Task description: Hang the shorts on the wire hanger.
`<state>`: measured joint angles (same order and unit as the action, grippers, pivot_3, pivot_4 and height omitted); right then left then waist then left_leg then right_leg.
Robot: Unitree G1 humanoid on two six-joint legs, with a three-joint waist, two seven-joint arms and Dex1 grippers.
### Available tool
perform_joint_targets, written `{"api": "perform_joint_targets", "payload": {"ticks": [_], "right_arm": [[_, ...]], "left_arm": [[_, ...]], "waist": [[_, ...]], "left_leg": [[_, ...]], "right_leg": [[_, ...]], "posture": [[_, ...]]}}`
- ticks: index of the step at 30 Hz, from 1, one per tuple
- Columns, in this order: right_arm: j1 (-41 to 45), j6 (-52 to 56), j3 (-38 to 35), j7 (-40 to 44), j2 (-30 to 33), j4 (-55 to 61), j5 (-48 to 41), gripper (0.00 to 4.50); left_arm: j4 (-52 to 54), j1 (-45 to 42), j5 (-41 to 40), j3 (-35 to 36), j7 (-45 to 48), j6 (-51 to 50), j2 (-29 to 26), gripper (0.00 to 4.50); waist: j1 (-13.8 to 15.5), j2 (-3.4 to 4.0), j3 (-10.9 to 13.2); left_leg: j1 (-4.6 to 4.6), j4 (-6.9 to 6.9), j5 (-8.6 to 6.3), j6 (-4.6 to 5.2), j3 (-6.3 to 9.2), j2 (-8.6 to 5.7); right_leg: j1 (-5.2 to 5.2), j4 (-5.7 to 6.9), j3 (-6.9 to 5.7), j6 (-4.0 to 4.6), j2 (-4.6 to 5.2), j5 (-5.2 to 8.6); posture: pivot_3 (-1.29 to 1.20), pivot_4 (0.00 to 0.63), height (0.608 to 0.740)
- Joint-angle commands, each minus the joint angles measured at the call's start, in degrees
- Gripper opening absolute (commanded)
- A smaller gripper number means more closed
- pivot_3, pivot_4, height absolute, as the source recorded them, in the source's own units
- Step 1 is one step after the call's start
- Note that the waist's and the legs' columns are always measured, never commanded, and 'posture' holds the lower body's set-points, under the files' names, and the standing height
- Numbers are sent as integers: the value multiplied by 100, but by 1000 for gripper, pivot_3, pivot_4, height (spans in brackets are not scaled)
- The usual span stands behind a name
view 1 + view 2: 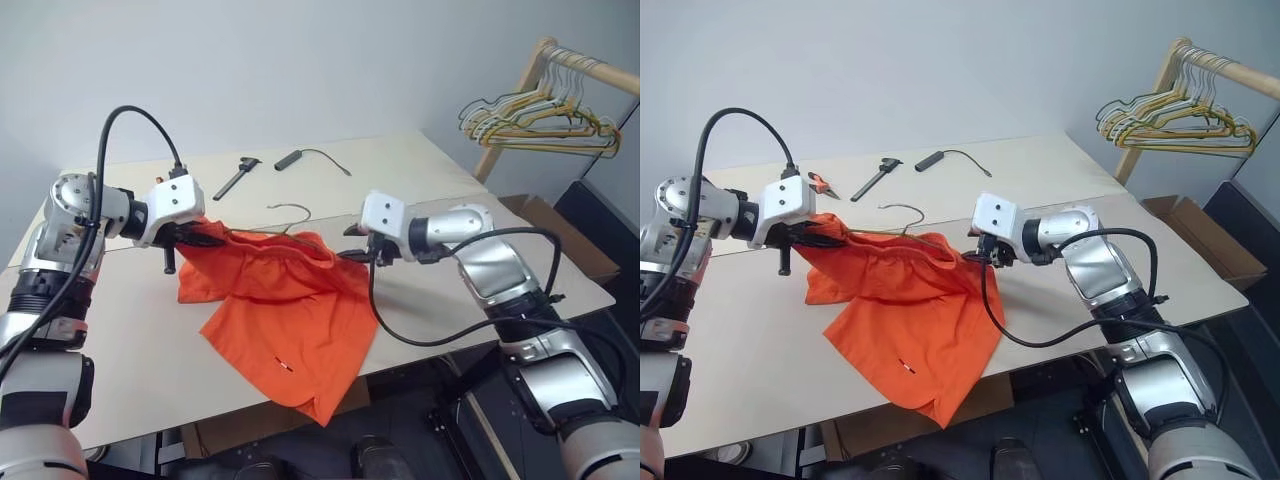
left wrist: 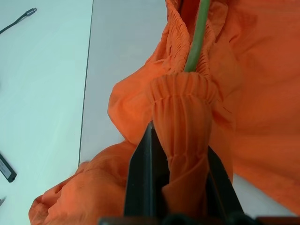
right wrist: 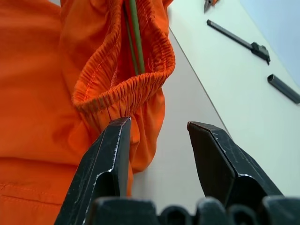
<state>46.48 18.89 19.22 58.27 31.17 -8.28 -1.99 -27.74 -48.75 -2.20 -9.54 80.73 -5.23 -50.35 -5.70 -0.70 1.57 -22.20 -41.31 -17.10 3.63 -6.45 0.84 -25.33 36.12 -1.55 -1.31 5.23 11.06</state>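
Most of the hanging looks done: the thin olive-grey wire hanger (image 3: 135, 35) runs inside the gathered waistband of the bright orange fabric shorts (image 1: 290, 320), hook free. The left gripper (image 2: 180, 187) has its jaws clamped on the waistband; the right gripper (image 3: 157, 140) has its jaws apart beside it, so lifting clear of the table (image 1: 130, 390) seems left.

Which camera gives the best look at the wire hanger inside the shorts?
The right wrist view: the wire hanger runs clearly through the gathered waistband of the shorts. The left wrist view shows a shorter green stretch entering the waistband. In the head views, little more than its hook shows above the fabric.

Left tool (image 2: 180, 187) clamped shut on fabric — right tool (image 3: 159, 154) apparently parted, empty.
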Motion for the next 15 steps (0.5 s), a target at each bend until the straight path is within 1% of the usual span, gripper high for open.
{"api": "perform_joint_targets", "payload": {"ticks": [1, 3, 7, 10, 13, 15], "right_arm": [[-40, 33, -408, 104, 167, 270, -234, 2366], [-84, 229, -575, 86, 213, 311, -370, 2366], [-195, 190, -817, 49, 356, 251, -389, 2366], [-389, 162, -1027, 311, 607, 326, -603, 2366], [-666, -84, -971, 788, 866, 565, -727, 2366], [-757, -182, -867, 835, 858, 665, -690, 2366]], "left_arm": [[187, -57, -72, 217, -45, -43, -139, 0], [147, -55, -48, 212, -68, -25, -155, 0], [38, -47, -149, 272, -79, -70, -123, 0], [-88, -8, -216, 339, -65, -45, -102, 0], [-140, 55, -304, 423, -3, 40, -105, 0], [-171, 88, -433, 515, 60, 84, -93, 0]], "waist": [[7, 0, 0], [13, 0, 0], [11, 0, 0], [18, 0, 0], [14, 0, 0], [2, 0, 0]], "left_leg": [[0, 0, 0, 0, 0, 0], [-1, 0, 0, 1, 1, 0], [1, -1, -1, 2, 0, 0], [3, 0, -4, 7, 0, 0], [2, 1, -6, 10, 1, 0], [3, 1, -8, 14, 0, 0]], "right_leg": [[0, 0, 0, 0, 0, 0], [0, -1, -1, 0, 1, 0], [2, -1, 1, -1, 1, 0], [2, 0, 0, -1, 0, 0], [3, -4, 0, -1, 1, 0], [4, -4, 2, -2, 1, 0]], "posture": [[-97, 0, 740], [-97, 0, 740], [-100, 0, 740], [-106, 0, 740], [-112, 0, 740], [-113, 0, 740]]}}
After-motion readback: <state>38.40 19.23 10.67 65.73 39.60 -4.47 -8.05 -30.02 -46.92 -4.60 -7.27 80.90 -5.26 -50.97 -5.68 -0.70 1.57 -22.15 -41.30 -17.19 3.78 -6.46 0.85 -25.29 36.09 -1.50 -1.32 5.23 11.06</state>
